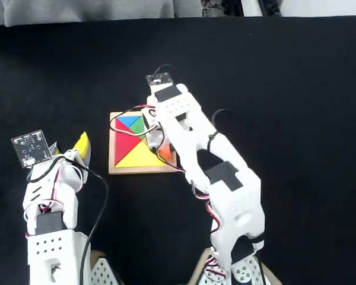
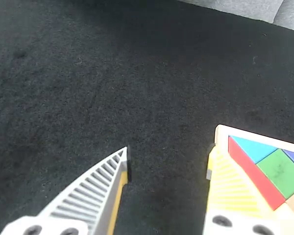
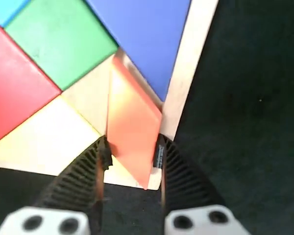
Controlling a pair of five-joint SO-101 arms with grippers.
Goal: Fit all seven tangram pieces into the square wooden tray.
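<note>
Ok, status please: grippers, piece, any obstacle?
Right gripper shut on orange piece, over bare gap in tray, not seated. Left gripper open beside tray. Nothing blocks the gap.

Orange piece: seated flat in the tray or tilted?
Tilted, not seated. The right gripper holds the orange piece at an angle, its tip over the tray rim, bare wood beneath.

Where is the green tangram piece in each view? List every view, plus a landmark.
High view: green tangram piece near the square wooden tray's far edge.
Left wrist view: green tangram piece beside the light blue triangular piece.
Right wrist view: green tangram piece beyond the orange tangram piece in the right hand.
Shared landmark: the red triangular piece bordering it.
</note>
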